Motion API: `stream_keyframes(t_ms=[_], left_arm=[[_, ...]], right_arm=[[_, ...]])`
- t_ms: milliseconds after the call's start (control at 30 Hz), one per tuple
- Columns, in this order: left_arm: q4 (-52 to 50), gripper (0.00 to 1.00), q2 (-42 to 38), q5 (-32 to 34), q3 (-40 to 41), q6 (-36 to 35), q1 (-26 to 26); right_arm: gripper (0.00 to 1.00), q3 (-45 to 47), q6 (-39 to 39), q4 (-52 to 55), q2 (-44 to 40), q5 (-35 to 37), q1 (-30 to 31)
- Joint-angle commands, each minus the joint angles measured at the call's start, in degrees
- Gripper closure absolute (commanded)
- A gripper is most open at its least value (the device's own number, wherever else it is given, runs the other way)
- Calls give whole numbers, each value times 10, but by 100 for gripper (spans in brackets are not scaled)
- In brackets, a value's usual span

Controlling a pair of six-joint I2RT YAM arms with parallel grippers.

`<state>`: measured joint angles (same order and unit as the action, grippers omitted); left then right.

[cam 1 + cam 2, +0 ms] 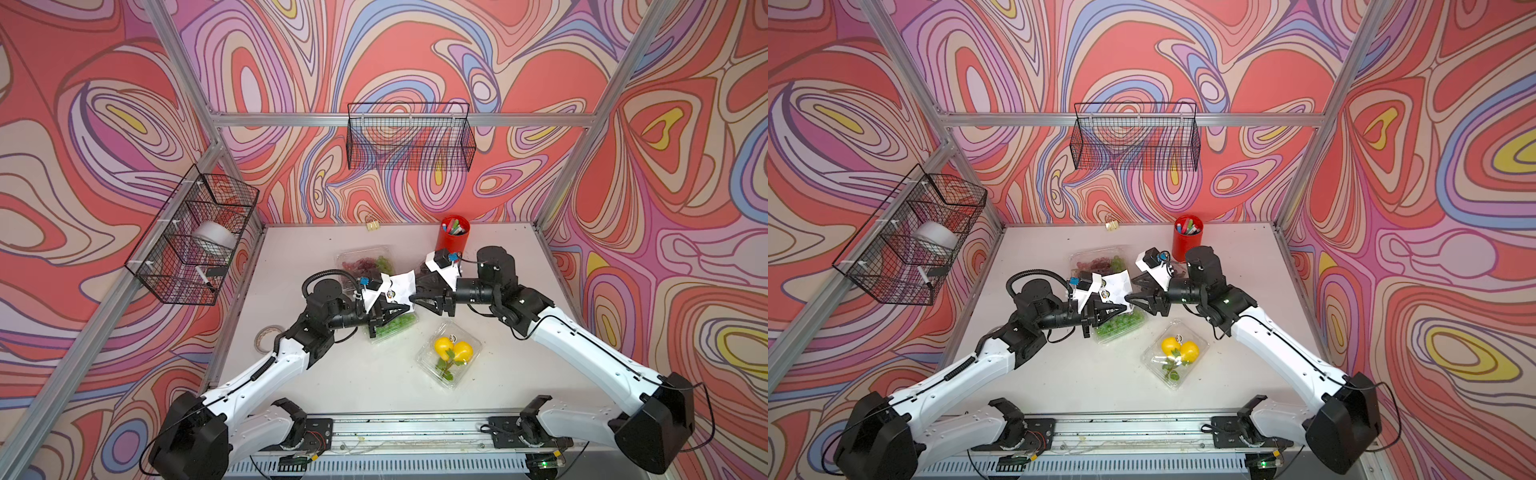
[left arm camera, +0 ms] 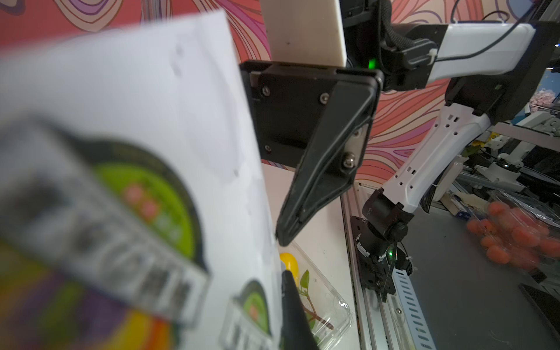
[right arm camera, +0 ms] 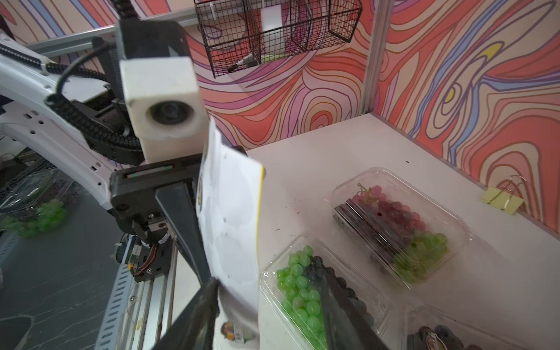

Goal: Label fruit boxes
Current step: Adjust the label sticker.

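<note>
The white table (image 1: 291, 374) is carrying four fruit boxes: lemon box (image 1: 451, 353) near and right of centre, green-and-dark grape box (image 1: 395, 328) mid-table, red-green grape box (image 1: 365, 264) farther, dark grape box (image 3: 454, 333) under the right arm. The left gripper (image 1: 405, 308) is clenching the sticker sheet (image 1: 401, 286) above the green-and-dark grape box. The right gripper (image 1: 415, 300) is standing released, its fingers apart around the sheet's edge.

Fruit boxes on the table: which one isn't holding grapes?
The lemon box, with two yellow lemons inside, lying nearest the robot's base; every other box shows grapes.
</note>
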<state>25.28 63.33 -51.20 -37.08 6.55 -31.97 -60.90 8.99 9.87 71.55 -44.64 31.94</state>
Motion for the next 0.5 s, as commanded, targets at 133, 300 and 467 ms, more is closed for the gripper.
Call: stream_keyframes(t_ms=[133, 300, 467], left_arm=[[-32, 100, 10, -34, -32, -40, -8], [-4, 100, 10, -21, -24, -13, -9], [11, 100, 14, -11, -19, 5, -8]], right_arm=[[51, -34, -16, -25, 30, -115, -1], [62, -26, 8, 9, 17, -105, -2], [90, -5, 7, 9, -10, -101, -3]])
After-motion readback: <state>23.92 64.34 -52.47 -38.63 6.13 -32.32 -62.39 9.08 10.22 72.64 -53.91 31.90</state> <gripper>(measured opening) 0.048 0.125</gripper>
